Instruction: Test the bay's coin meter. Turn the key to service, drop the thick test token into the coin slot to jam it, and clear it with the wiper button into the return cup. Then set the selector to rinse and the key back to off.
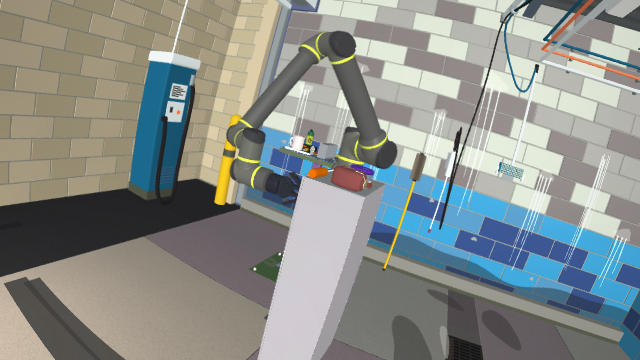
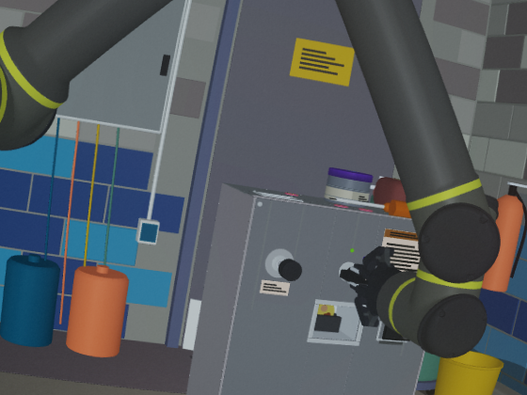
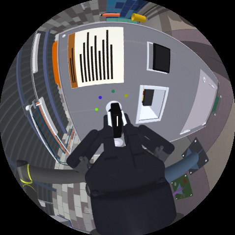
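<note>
The black selector knob (image 3: 116, 115) sits on a white round base on the grey meter panel, and my gripper (image 3: 117, 117) is closed around it, its fingers on either side of the handle. Four coloured dots ring the selector, with the light green one (image 3: 96, 109) at its left in the wrist camera. Seen from the second side camera, my gripper (image 2: 354, 276) is at the panel's right half and the key switch (image 2: 288, 268) with its black knob stands to the left. The return cup (image 2: 333, 320), a white-framed recess below, holds a yellowish token (image 2: 324, 309) above a black block.
The meter cabinet (image 1: 320, 260) is a tall grey pedestal with a purple-lidded jar (image 2: 349, 183), a dark red pouch (image 1: 351, 177) and an orange item on top. A yellow bucket (image 2: 466, 374) stands at its lower right, and orange and blue canisters hang at the left.
</note>
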`<state>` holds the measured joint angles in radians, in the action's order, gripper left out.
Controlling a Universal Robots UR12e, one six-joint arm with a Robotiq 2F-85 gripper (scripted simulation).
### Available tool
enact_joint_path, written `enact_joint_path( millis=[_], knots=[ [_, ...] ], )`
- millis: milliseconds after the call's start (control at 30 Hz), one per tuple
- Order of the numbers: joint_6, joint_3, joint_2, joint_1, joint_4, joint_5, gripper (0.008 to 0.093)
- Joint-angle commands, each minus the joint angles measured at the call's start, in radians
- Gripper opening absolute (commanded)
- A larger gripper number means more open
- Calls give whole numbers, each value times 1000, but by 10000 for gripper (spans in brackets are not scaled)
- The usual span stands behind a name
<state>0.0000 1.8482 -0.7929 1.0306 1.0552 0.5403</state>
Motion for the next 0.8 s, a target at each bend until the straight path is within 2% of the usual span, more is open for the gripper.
enact_joint_path(
  millis=[0,300,767],
  knots=[
    [0,0,-1,0,0,0,215],
    [0,0,-1,0,0,0,395],
    [0,-1,0,-2,-1,2,400]
  ],
)
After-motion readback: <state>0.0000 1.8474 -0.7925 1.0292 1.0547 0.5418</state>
